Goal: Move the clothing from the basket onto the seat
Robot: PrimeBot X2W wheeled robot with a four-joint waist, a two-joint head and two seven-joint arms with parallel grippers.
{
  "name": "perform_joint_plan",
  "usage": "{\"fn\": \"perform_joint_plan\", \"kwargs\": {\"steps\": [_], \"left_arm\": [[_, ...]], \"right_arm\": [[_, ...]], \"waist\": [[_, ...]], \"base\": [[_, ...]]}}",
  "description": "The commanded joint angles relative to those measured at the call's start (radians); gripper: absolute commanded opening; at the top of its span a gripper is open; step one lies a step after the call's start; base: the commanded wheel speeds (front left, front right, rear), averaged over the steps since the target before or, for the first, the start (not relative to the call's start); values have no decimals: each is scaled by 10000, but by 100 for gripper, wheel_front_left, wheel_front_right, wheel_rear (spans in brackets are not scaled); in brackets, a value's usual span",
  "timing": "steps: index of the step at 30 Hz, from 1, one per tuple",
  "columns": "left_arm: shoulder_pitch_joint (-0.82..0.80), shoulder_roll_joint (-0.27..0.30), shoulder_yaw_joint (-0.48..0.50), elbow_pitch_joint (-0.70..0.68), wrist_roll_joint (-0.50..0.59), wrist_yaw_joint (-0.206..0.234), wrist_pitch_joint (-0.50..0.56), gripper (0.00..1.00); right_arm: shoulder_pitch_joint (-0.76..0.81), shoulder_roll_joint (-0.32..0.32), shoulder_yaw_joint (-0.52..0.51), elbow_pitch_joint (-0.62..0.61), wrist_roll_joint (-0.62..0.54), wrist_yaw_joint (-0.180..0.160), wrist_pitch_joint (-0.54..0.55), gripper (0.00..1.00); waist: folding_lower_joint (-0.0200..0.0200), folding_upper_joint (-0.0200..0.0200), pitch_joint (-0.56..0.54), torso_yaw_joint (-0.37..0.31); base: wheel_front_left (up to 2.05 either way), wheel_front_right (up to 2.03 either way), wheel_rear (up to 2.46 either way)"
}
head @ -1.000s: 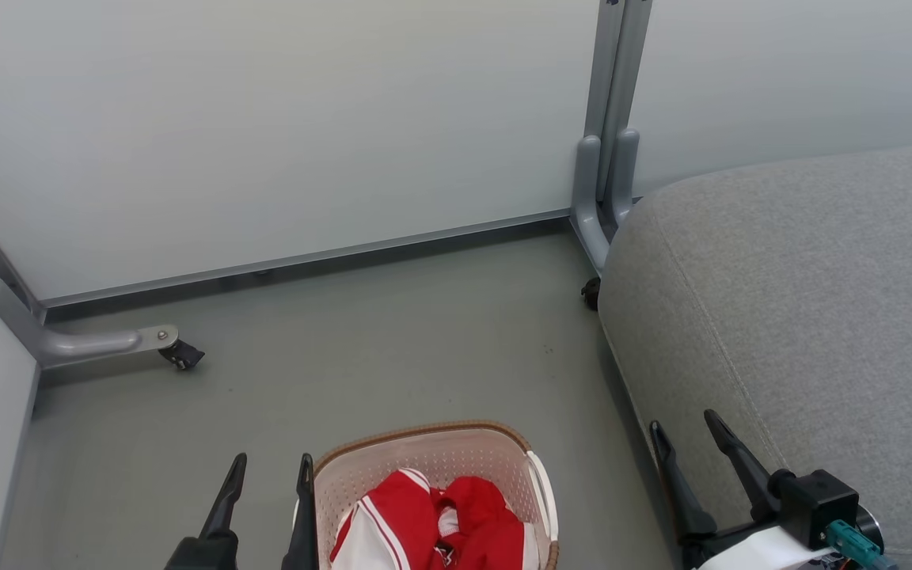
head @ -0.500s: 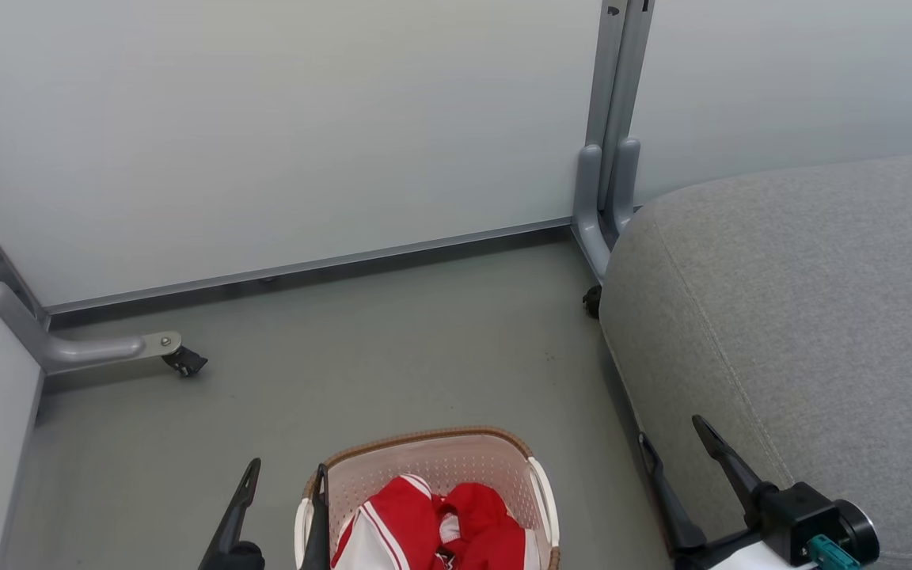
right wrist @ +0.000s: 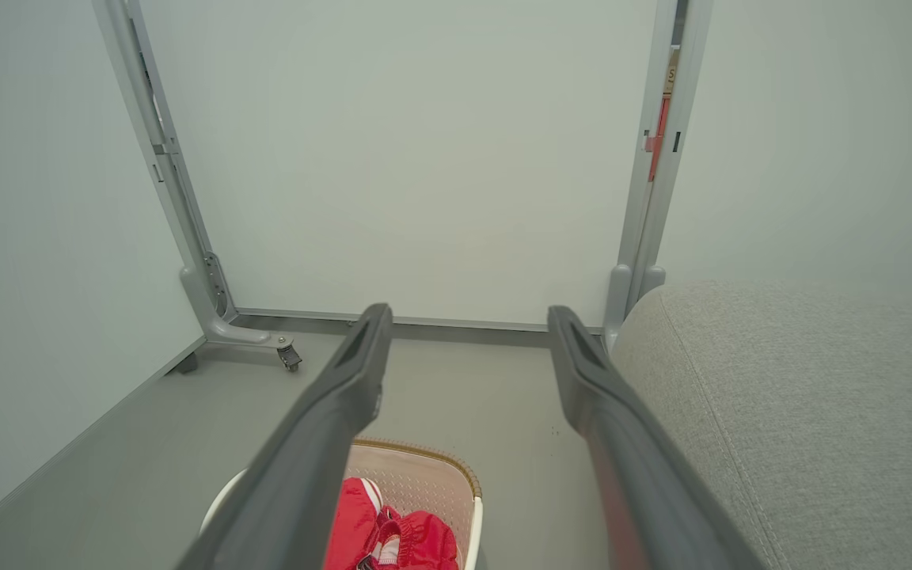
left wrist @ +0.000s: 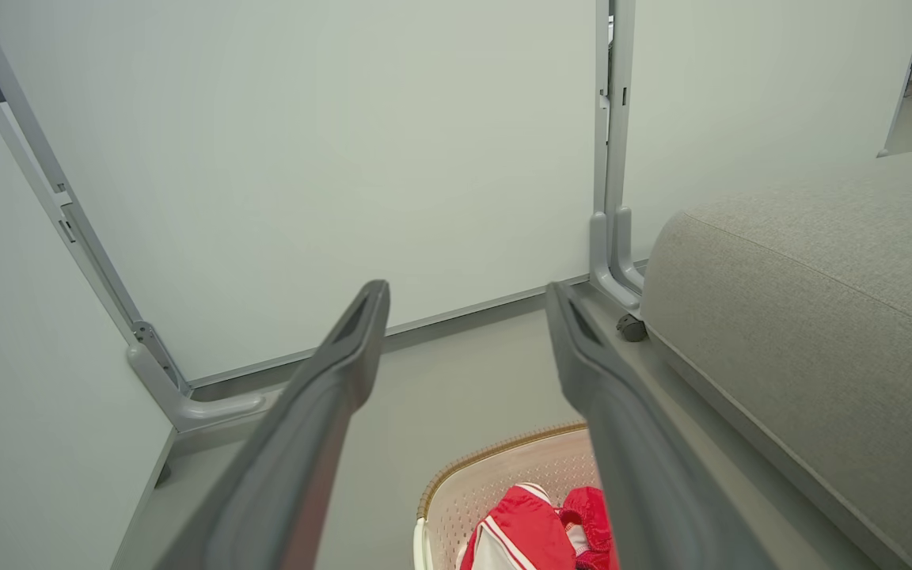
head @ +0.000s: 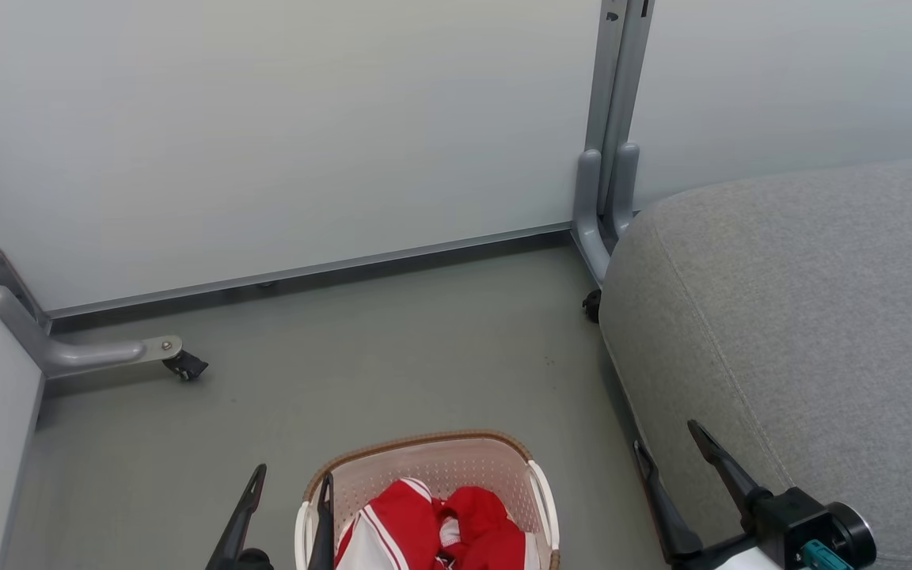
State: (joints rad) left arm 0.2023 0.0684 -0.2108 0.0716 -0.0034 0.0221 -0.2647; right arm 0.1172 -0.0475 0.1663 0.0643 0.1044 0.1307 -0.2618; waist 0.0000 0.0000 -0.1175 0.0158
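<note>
Left end effector (head: 294, 473) and right end effector (head: 666, 435) both gape wide, holding nothing, one by the basket (head: 416, 438), the other near the grey seat (head: 804, 317). Crumpled red clothing (head: 440, 530) with white stripes and panels lies inside the cream, brown-rimmed basket on the floor (head: 393, 356).

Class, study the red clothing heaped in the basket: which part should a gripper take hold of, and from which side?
Pinch a raised fold atop the clothing, coming straight down through the open top of the basket. The soft heap bunches upward, and the basket's walls block any sideways approach. The left gripper, jaws open, looks nearest.
</note>
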Motion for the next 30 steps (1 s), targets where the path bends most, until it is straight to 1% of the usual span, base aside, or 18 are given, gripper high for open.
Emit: {"fn": "perform_joint_plan", "kwargs": {"steps": [1, 7, 11, 18, 24, 28, 30], "left_arm": [[160, 48, -3, 28, 25, 49, 3, 100], [187, 42, 6, 86, -33, 35, 3, 100], [124, 36, -30, 245, -43, -49, 4, 100], [-347, 16, -197, 961, -1, -265, 4, 100], [-1157, -36, -420, 1854, -113, -532, 5, 100], [-2329, -55, -559, 2673, -172, -864, 4, 100], [-2989, -30, -661, 3307, -171, -1032, 5, 100]], "right_arm": [[155, -53, 16, 18, 14, 0, -48, 100], [163, -53, 83, 45, 47, 0, -50, 100], [179, -53, 100, 66, 111, 0, -50, 100], [166, -59, 37, 91, 119, 0, -48, 100], [-151, -168, -24, 1, 121, 0, -50, 100], [-719, -283, -85, -180, 54, 0, -49, 100], [-1010, -333, -91, -233, 30, 0, -49, 100]], "waist": [[0, 0, -12, -2], [0, 0, -34, -22], [0, 0, 30, -45], [0, 0, 487, -73], [0, 0, 1448, -112], [0, 0, 2726, -178], [0, 0, 3367, -219]], "base": [[0, 0, 0], [0, 0, 0], [0, 0, 0], [0, 0, 0], [0, 0, 0], [0, 0, 0], [0, 0, 0]]}}
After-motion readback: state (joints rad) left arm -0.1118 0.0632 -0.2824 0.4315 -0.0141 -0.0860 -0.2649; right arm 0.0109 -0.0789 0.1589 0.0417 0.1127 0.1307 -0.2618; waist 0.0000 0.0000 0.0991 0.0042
